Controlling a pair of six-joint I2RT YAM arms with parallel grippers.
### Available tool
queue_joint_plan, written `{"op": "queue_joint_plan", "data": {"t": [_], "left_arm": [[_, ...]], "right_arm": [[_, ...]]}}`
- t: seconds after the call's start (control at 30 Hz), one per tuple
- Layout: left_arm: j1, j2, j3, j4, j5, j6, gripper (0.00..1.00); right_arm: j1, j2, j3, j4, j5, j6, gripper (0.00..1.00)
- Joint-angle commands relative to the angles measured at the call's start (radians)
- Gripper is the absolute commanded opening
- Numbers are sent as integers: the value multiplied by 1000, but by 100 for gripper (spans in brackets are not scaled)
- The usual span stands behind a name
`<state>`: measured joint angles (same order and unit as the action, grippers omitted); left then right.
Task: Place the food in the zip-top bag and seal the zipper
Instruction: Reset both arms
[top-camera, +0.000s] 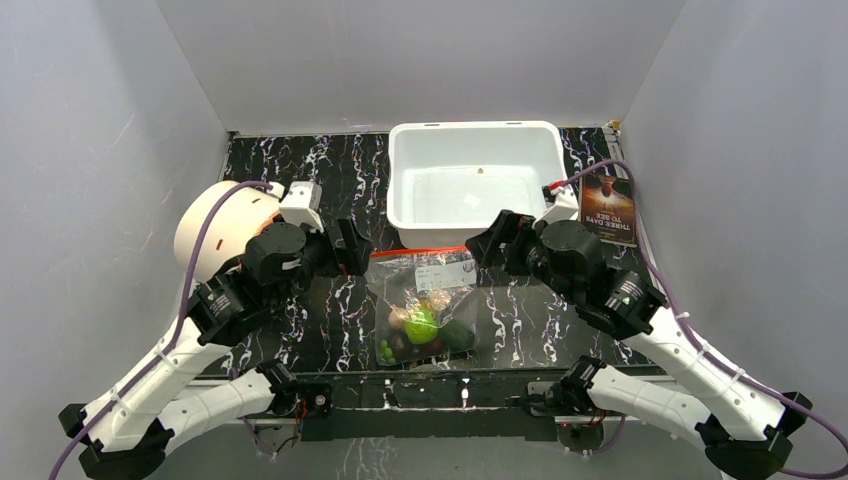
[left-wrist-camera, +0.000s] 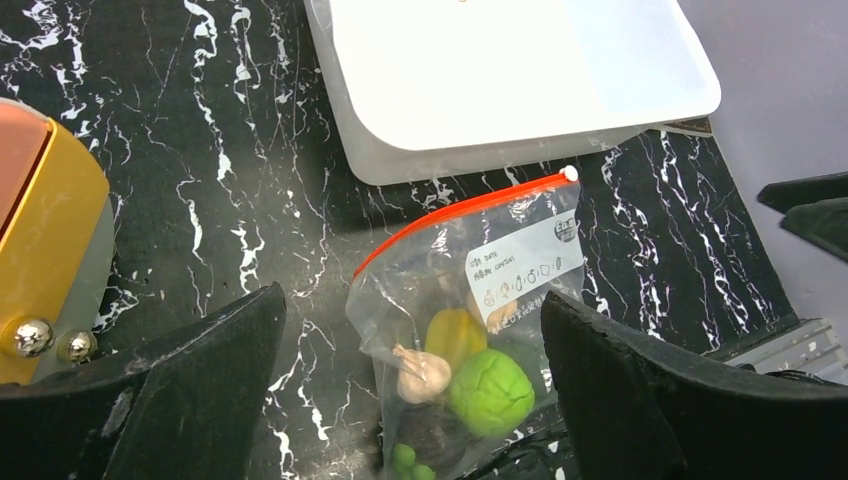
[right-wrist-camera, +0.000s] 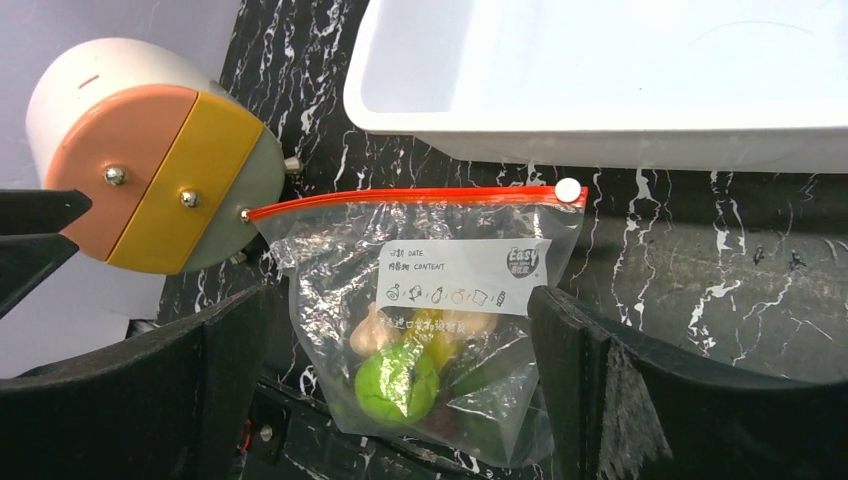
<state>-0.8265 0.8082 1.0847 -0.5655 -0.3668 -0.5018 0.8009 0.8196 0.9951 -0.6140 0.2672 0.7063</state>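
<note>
The clear zip-top bag (top-camera: 425, 300) lies flat in the middle of the table. Its red-orange zipper (top-camera: 412, 251) faces the far side and runs as one straight line (right-wrist-camera: 400, 196), with the white slider (right-wrist-camera: 568, 189) at its right end. Inside the bag are the bright green lime (right-wrist-camera: 397, 385), a beige garlic bulb (left-wrist-camera: 420, 372), the yellow mango piece (left-wrist-camera: 455, 335), the dark round fruit (left-wrist-camera: 445, 435) and the dark green avocado (top-camera: 458, 335). My left gripper (top-camera: 350, 248) is open and empty above the bag's left side (left-wrist-camera: 410, 310). My right gripper (top-camera: 488, 245) is open and empty above its right side (right-wrist-camera: 402, 300).
A white rectangular tub (top-camera: 475, 180) stands just beyond the bag's mouth. A cream cylinder with an orange and yellow end (top-camera: 215, 225) lies at the left. A dark booklet (top-camera: 607, 210) lies at the back right. The arm mounts run along the near edge.
</note>
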Motion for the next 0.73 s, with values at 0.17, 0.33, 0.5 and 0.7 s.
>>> {"op": "queue_joint_plan", "data": {"t": [0.17, 0.33, 0.5, 0.7], "left_arm": [[4, -78, -37, -9, -3, 19, 98], [5, -100, -55, -6, 10, 7, 98], [4, -104, -57, -15, 3, 8, 98], [4, -114, -66, -15, 1, 1, 98]], "right_arm": [[-3, -77, 70, -58, 102, 18, 98], [-3, -138, 29, -51, 131, 63, 98], [-3, -176, 8, -54, 162, 79, 98], [-3, -170, -2, -59, 153, 93, 98]]}}
